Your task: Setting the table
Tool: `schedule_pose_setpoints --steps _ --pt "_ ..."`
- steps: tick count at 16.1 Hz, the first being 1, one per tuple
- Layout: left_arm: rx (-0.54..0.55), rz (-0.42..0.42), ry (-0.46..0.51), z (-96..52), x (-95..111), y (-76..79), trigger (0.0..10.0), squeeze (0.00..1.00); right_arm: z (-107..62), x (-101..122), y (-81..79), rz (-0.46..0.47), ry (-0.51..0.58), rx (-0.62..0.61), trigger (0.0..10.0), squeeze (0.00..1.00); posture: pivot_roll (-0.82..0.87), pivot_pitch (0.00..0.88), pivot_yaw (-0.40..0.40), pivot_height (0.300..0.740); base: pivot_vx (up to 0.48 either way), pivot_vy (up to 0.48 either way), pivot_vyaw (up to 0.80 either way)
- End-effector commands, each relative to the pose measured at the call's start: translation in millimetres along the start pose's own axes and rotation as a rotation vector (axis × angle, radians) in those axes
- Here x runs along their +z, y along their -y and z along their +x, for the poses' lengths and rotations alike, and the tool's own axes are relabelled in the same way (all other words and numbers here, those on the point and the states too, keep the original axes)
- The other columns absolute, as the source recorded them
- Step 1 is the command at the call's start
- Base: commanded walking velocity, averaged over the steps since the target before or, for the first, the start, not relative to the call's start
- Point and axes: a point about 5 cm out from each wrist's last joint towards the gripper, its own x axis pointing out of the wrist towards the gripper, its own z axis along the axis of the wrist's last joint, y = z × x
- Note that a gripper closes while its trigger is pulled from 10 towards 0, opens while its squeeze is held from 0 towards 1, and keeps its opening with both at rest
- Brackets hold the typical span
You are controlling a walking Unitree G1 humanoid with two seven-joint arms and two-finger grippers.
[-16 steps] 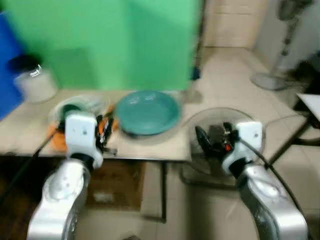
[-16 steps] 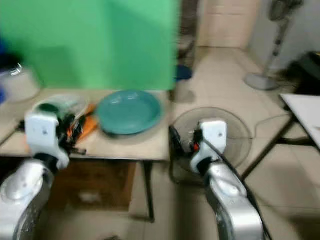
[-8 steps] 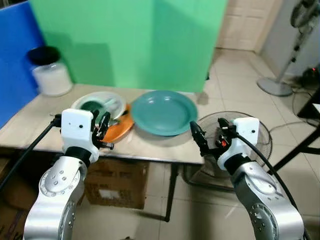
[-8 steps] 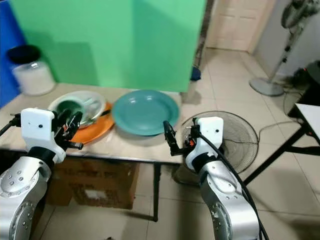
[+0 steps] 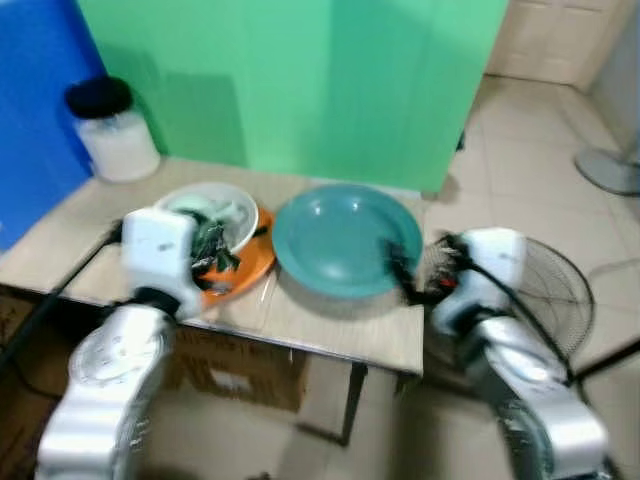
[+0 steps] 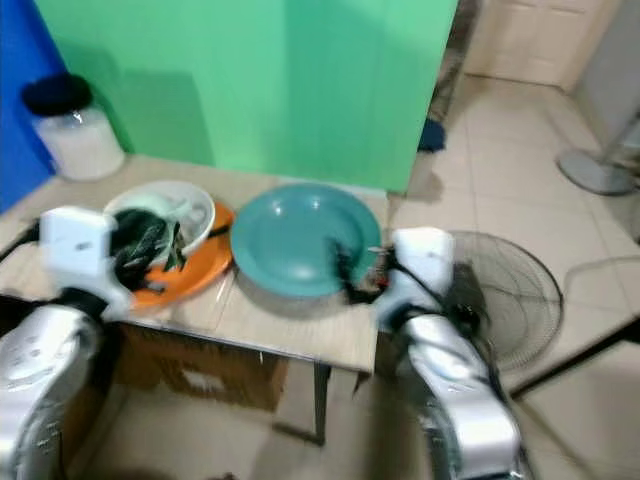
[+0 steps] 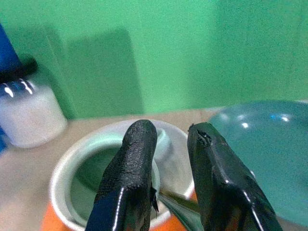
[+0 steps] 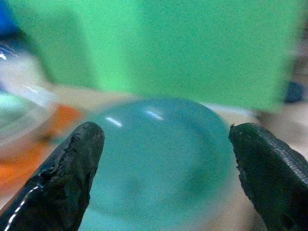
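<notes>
While the head views are blurred, the left end effector [image 7: 168, 192] hangs over the white bowl [image 7: 96, 159], its two black fingers [image 7: 130, 183] a narrow gap apart and gripping nothing. That bowl holds a cup with a green inside and sits on an orange plate [image 5: 240, 270]; a piece of cutlery [image 7: 178, 204] leans at its rim. The right end effector [image 8: 163, 173] has its fingers spread wide, empty, facing the teal plate [image 8: 154, 154] at the bench's [image 5: 330, 325] right end. The teal plate lies just beside the orange plate. Farther back on the bench stands a white jar with a black lid [image 5: 112, 130], against a blue panel [image 5: 30, 110] and a green backdrop [image 5: 300, 80]. A floor fan [image 6: 510, 290] stands near the bench's right edge.
</notes>
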Motion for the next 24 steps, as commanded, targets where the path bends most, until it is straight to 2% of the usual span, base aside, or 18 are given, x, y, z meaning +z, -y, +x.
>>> schedule_pose_setpoints --steps 1,5,6,7,8,9,11,12,15,16,18,20,24 --pt "-0.048 -0.002 0.033 1.6 7 9.3 10.0 0.00 -4.0 -1 12.1 0.001 -0.012 -0.055 10.0 0.00 0.18 0.000 0.017 0.740 0.315 0.000 0.00" --pt "-0.081 0.021 0.051 1.5 11 10.6 10.0 0.00 3.2 2 15.4 0.015 -0.034 -0.054 10.0 0.00 0.18 0.000 0.012 0.740 0.065 0.000 0.00" --pt "-0.132 0.031 0.068 1.1 14 14.0 10.0 0.00 9.4 -2 19.0 0.027 -0.097 -0.061 10.0 0.00 0.18 0.000 0.012 0.740 0.000 0.000 0.00" --pt "-0.179 0.040 0.074 0.6 15 17.0 10.0 0.00 14.7 -6 22.1 0.034 -0.153 -0.068 10.0 0.66 0.17 0.000 0.014 0.740 0.000 0.000 0.00" --pt "-0.219 0.043 0.078 0.0 16 19.8 10.0 0.00 19.0 -10 25.8 0.051 -0.188 -0.086 10.0 1.00 0.17 0.000 0.016 0.740 0.000 0.000 0.00" --pt "-0.279 0.044 0.084 -1.6 18 23.1 10.0 0.00 27.1 -13 33.6 0.084 -0.213 -0.140 10.0 1.00 0.17 0.000 0.014 0.740 0.000 0.000 0.00" --pt "-0.355 0.036 0.082 -5.4 18 26.8 10.0 0.00 35.6 -11 37.7 0.105 -0.207 -0.161 10.0 1.00 0.18 0.000 0.013 0.740 0.000 0.000 0.00" --pt "-0.443 0.033 0.059 -10.0 16 31.3 10.0 0.00 41.3 -13 41.8 0.118 -0.234 -0.188 10.0 1.00 0.18 0.000 0.012 0.740 0.000 0.000 0.00" --pt "-0.546 0.035 0.006 -17.1 6 38.3 10.0 0.00 52.0 -23 52.8 0.188 -0.384 -0.264 10.0 1.00 0.18 0.000 0.011 0.740 0.000 0.000 0.00" --pt "-0.548 0.030 0.006 -16.9 6 40.0 10.0 0.00 54.2 -25 54.3 0.235 -0.418 -0.272 10.0 0.00 0.18 0.000 0.009 0.740 0.000 0.000 0.00" --pt "-0.551 0.025 0.006 -16.6 5 41.2 10.0 0.00 55.9 -26 58.2 0.300 -0.434 -0.288 10.0 0.00 0.18 0.000 0.007 0.740 0.000 0.000 0.00" --pt "-0.553 0.022 0.004 -17.0 5 40.8 10.0 0.00 56.4 -28 62.0 0.322 -0.439 -0.295 10.0 0.00 0.18 0.000 0.007 0.740 0.000 0.000 0.00" --pt "-0.557 0.019 -0.001 -16.5 3 40.4 10.0 0.00 62.0 -23 56.1 0.575 -0.426 -0.207 10.0 0.00 0.18 0.000 0.010 0.740 0.000 0.000 0.00"
